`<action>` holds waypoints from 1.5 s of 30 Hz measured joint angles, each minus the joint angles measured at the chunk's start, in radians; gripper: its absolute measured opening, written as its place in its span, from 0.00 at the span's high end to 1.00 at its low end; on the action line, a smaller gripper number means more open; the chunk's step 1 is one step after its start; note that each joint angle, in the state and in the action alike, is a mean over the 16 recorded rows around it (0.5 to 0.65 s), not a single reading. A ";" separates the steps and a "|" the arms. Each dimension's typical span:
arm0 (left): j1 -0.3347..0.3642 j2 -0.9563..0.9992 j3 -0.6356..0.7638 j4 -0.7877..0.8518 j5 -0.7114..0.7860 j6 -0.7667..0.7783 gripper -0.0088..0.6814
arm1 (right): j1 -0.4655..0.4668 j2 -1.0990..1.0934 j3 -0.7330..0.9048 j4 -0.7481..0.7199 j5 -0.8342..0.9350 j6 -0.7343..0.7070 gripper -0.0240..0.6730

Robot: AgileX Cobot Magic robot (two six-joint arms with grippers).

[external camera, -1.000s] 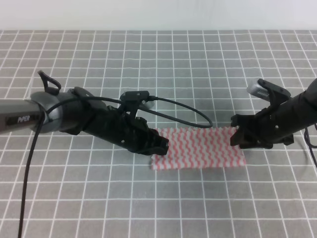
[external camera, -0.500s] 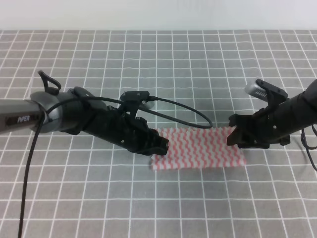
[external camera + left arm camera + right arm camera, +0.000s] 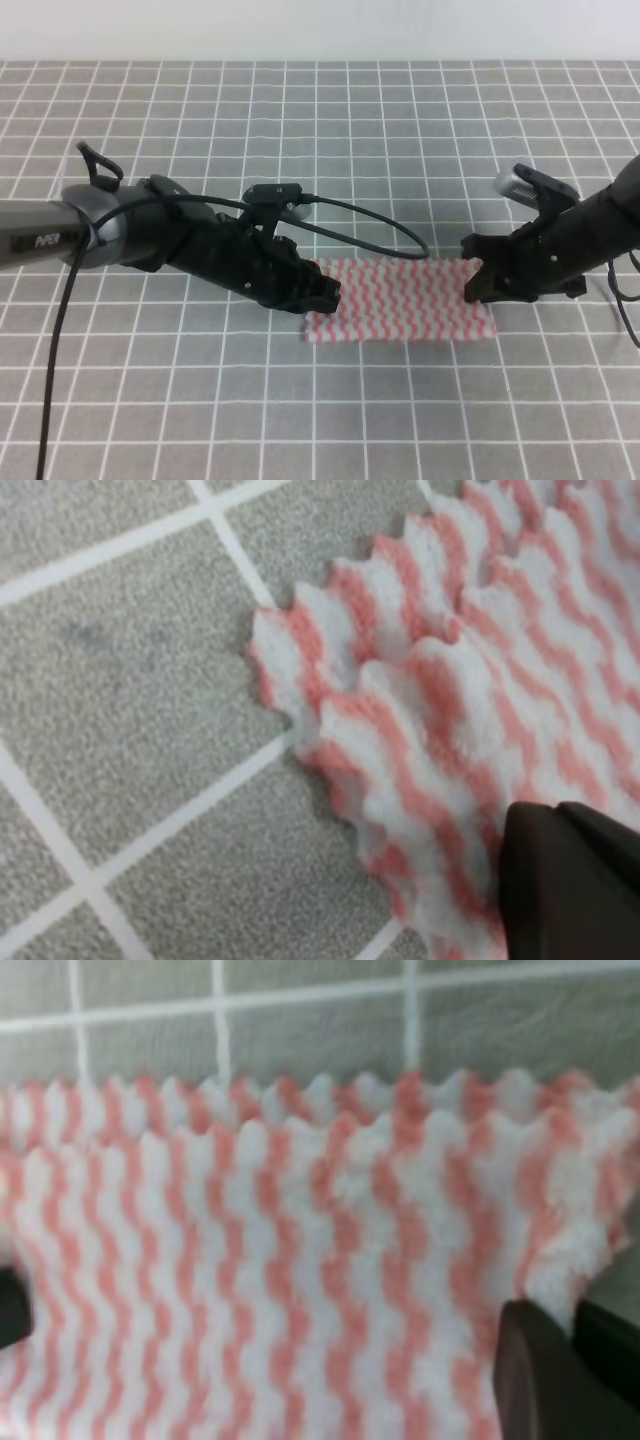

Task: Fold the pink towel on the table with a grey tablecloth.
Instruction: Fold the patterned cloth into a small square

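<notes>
Pink towel [image 3: 400,300], already doubled once into a strip, is being pinned flat on the grey-clothed counter [image 3: 330,110] between the left hand [image 3: 322,292] and right hand [image 3: 476,272]; whether either is clamped cannot be told. A further fold is judged outstanding.

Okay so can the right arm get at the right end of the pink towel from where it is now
Probably yes. The right gripper already sits at the pink towel's right end, with nothing between them on the grey tablecloth. Whether it has closed on the cloth is unclear.
</notes>
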 joint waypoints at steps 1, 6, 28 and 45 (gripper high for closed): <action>0.000 0.000 0.000 0.000 0.001 0.000 0.99 | 0.001 -0.002 -0.004 0.000 0.005 0.001 0.98; 0.000 0.000 0.000 -0.002 0.002 0.000 0.99 | 0.017 -0.013 -0.028 0.016 0.030 -0.008 0.98; 0.001 -0.004 -0.039 -0.006 0.025 0.002 0.99 | 0.210 0.002 -0.058 0.159 -0.085 -0.047 0.98; 0.072 -0.029 -0.069 0.047 0.142 -0.014 0.99 | 0.213 0.012 -0.097 0.187 -0.060 -0.066 0.98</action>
